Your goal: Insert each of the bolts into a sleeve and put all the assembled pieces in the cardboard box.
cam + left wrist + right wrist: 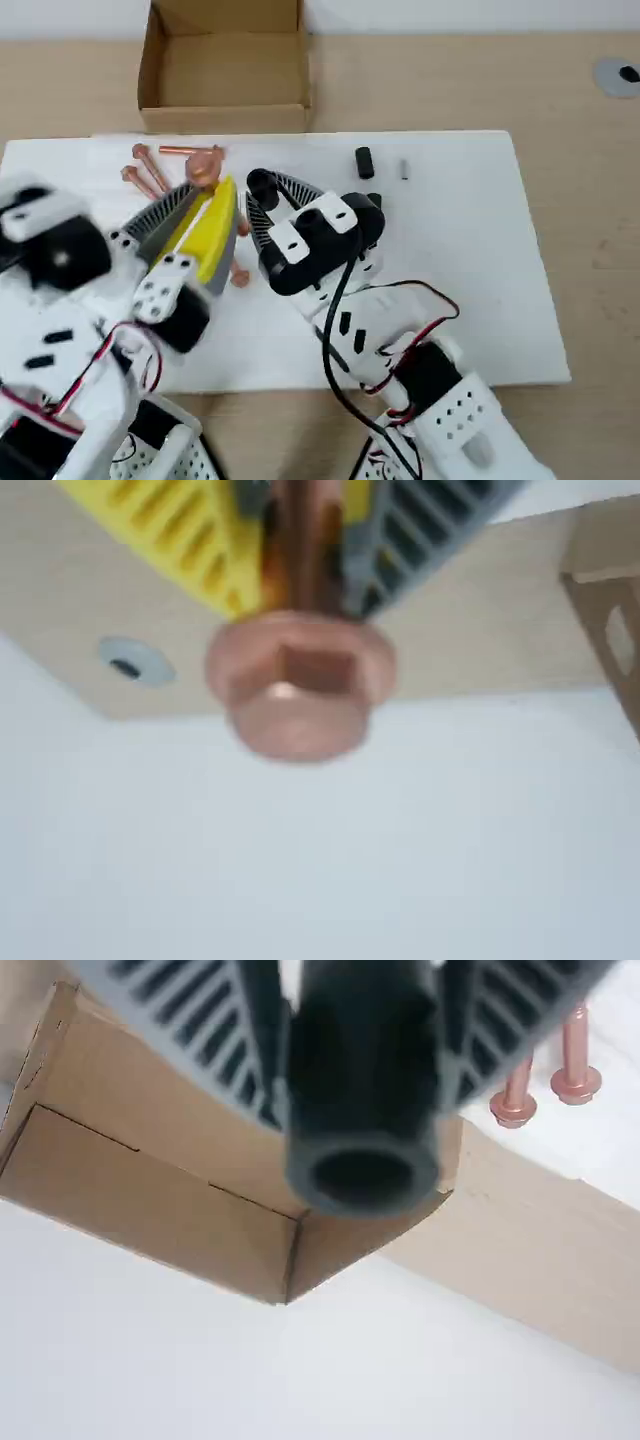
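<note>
Two parts are in hand: our left claw (300, 550) is clamped on a bolt (300, 685), head outward, and our right claw (365, 1040) grips a sleeve (365, 1155), both held off the sheet (470, 280) near the box (225, 118). We judge the mating step is on, and next we must line shank and bore up, which the close-set tips do not yet do. Several loose bolts (145, 170) lie near the left claw, so we find free room mostly over the sheet's right half, past a spare sleeve (364, 160).
</note>
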`<action>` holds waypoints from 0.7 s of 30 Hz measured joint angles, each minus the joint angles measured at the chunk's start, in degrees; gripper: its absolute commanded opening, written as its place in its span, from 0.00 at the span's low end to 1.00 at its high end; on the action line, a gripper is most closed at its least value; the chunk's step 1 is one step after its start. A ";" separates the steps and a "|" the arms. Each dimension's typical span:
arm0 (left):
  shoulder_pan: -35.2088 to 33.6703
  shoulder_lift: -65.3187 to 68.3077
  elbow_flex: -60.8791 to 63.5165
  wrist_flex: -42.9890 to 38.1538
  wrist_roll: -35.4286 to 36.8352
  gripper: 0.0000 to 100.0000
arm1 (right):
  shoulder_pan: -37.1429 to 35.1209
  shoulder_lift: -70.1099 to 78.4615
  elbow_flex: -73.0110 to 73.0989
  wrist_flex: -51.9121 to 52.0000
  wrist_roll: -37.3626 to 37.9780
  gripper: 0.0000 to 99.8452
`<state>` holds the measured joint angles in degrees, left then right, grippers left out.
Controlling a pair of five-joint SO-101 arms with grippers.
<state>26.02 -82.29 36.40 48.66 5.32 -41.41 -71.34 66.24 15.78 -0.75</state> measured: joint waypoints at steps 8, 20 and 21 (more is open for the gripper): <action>0.09 0.44 -0.70 -1.23 0.00 0.01 | 0.00 -0.09 1.67 -0.26 0.00 0.01; 0.09 3.25 -1.85 -5.98 -2.73 0.01 | -0.70 -0.09 2.73 -0.26 0.00 0.01; 0.09 3.34 -1.76 -5.98 -2.73 0.01 | -0.62 -0.09 2.73 -0.26 0.00 0.01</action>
<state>26.11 -78.95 34.64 42.68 2.59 -42.02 -71.43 68.97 15.52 -0.75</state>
